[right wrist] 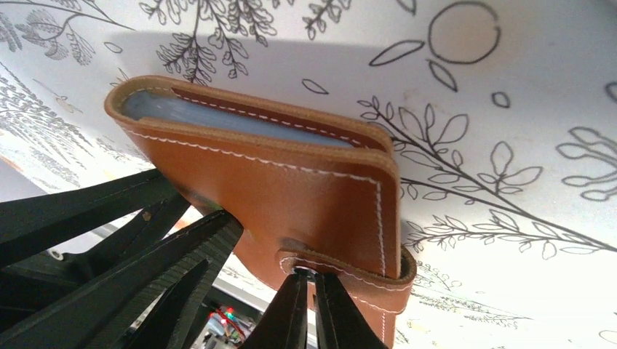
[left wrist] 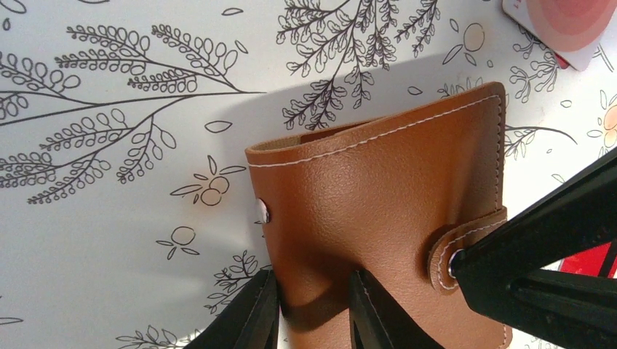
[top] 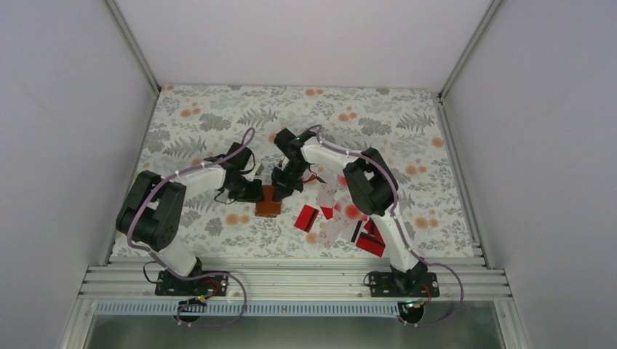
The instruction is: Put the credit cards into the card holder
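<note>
The card holder is a closed brown wallet, on the floral table. My left gripper is opening at its left part; in the left wrist view the fingers are at the lower edge of the holder. My right gripper is shut on the holder's snap strap, its tips together at the snap. The pale blue-grey pockets show at the holder's top edge. The credit cards, red and white with red blotches, lie scattered to the right.
More red cards lie near the right arm's base. A blotched card and a red card lie beside the holder. Grey walls enclose the table on three sides.
</note>
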Motion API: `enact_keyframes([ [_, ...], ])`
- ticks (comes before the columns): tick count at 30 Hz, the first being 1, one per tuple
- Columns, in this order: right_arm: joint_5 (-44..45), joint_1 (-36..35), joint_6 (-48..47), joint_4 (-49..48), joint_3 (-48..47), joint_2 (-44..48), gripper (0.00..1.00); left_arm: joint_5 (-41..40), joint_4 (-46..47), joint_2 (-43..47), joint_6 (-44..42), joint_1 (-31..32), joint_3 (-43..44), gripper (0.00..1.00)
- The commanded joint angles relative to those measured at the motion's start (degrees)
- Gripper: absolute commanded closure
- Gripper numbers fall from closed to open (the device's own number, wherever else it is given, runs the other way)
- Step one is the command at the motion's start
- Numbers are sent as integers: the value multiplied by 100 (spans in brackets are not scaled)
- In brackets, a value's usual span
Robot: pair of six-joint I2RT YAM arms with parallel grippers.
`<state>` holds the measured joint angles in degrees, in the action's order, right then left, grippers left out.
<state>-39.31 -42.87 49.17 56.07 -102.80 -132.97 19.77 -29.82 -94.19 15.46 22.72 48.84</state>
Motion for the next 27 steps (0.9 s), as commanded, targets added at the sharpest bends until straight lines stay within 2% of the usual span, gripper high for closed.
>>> enact_keyframes([
  [1, 1204, -384, -292, -844, -47, -440, 94, 60, -23, -90, -132, 219, -204, 74],
  [5, 1472, -364, -731, -1056, -90, 330, 87, -208, -348, 460, -124, 216, -6, 68],
  [9, 2001, -274, -1089, -1059, -201, 1190, 80, -638, -697, 1154, -93, 194, 301, 55],
  [11, 2287, -206, -1306, -1066, -205, 1632, 67, -856, -887, 1443, -55, 174, 501, 48],
  [14, 2797, -118, -1605, -1035, -212, 2289, 33, -1151, -1155, 1810, 27, 155, 845, 29],
  [16, 3142, -38, -1768, -949, -218, 2722, 20, -1348, -1286, 2018, 100, 145, 1125, 21],
  [20, 3925, 192, -2007, -778, -112, 3530, 10, -1786, -1381, 2374, 111, 136, 1551, 8],
  [21, 4127, 242, -2084, -821, -30, 3695, 10, -1960, -1325, 2525, 73, 123, 1602, 8],
  [23, 4348, 299, -2365, -1020, 195, 4187, 1, -2220, -1235, 2687, -88, 126, 1713, 7],
  [27, 5046, 402, -2669, -1132, 357, 4724, 1, -2929, -998, 3106, -295, 125, 1940, 6],
])
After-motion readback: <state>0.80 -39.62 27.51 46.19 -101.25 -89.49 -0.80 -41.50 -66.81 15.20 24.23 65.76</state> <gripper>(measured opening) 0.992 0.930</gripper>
